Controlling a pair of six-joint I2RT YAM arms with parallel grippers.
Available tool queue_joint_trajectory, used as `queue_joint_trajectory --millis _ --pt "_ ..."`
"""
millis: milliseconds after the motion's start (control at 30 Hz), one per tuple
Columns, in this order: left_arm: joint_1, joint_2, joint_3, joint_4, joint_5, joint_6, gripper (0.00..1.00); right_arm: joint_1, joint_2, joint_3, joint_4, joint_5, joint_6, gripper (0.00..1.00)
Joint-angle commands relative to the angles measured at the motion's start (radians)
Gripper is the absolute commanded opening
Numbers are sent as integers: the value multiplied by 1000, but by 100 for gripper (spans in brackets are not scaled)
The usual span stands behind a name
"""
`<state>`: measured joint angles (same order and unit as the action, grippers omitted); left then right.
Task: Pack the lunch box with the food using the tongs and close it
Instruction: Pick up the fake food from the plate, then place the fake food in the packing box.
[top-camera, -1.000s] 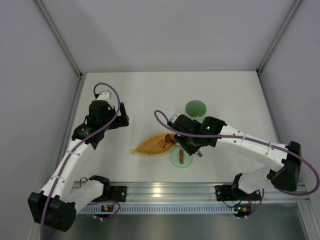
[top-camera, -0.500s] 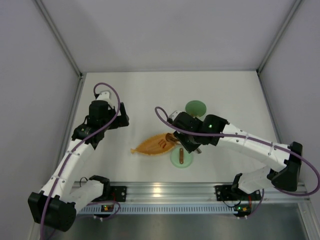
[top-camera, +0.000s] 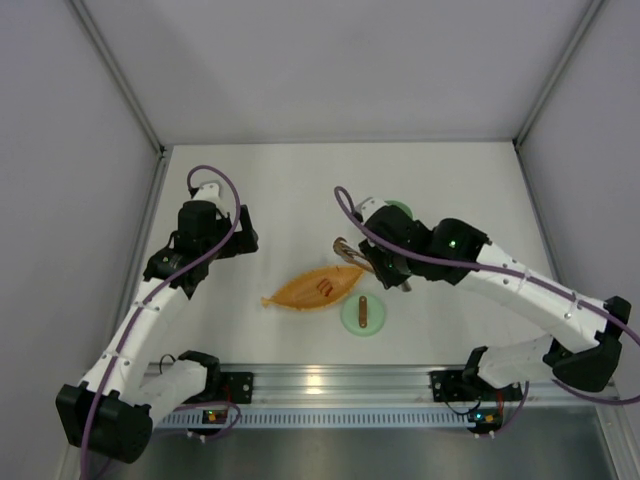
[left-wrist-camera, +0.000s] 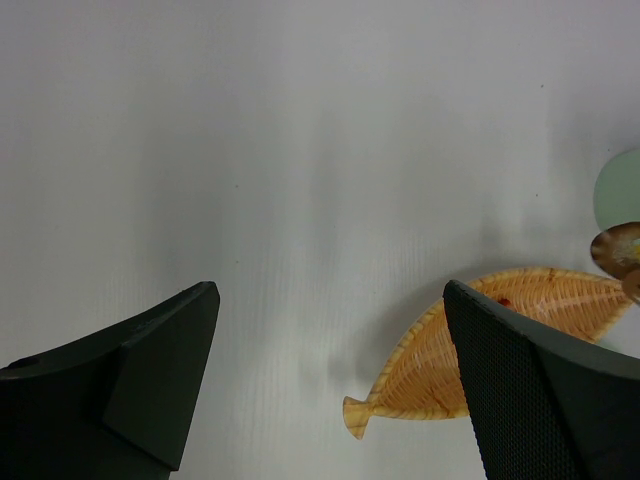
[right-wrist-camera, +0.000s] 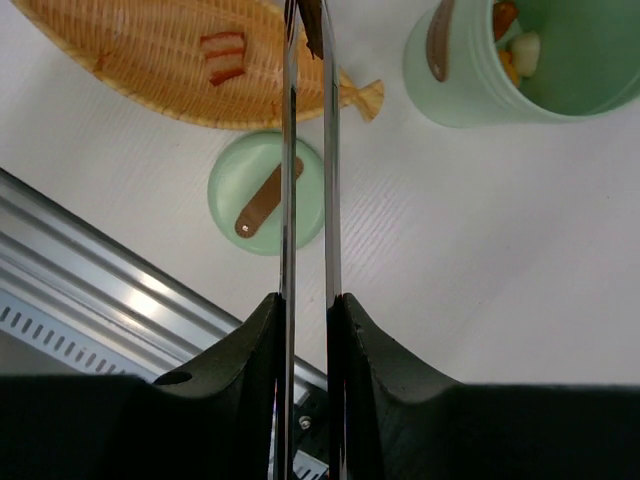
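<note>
My right gripper (right-wrist-camera: 307, 300) is shut on the tongs (right-wrist-camera: 290, 180), whose two slim arms run up the right wrist view. A brown piece of food (right-wrist-camera: 312, 25) is pinched at their tips, over the far end of the orange dish (right-wrist-camera: 160, 60). The mint-green lunch box (right-wrist-camera: 470, 100) stands open at the upper right with several food pieces (right-wrist-camera: 512, 45) inside. Its round lid (right-wrist-camera: 262, 195) with a brown bar handle lies flat on the table. A red-brown strip (right-wrist-camera: 225, 58) remains in the dish. From above, the right gripper (top-camera: 380, 262) sits beside the lunch box (top-camera: 398, 208). My left gripper (left-wrist-camera: 330, 300) is open and empty.
The orange leaf-shaped dish (top-camera: 315, 289) lies mid-table, the lid (top-camera: 362, 314) just in front of it near the aluminium rail (top-camera: 320, 378). The left gripper (top-camera: 243, 232) hovers left of the dish. White walls enclose the table on three sides.
My right arm has swung back and to the right, carrying the tongs and brown piece from over the dish toward the lunch box. The lid now shows in full. The left arm has not moved.
</note>
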<state>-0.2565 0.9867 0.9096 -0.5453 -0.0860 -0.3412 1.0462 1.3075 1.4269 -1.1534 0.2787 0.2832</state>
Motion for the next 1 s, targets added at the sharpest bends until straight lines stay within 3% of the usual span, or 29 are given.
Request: queue_joint_trajectory --millis 0,433,667,967 --pt "3 -8 15 21 3 4 99 -79 -88 73 -20 48 2 22" --pt "3 -6 17 21 5 4 99 -232 -203 113 -83 120 -9 23" --pt "3 -6 15 21 8 4 99 -241 -221 84 -100 120 2 24" --pt "3 -6 15 21 9 2 99 -241 -226 67 -114 109 7 33"
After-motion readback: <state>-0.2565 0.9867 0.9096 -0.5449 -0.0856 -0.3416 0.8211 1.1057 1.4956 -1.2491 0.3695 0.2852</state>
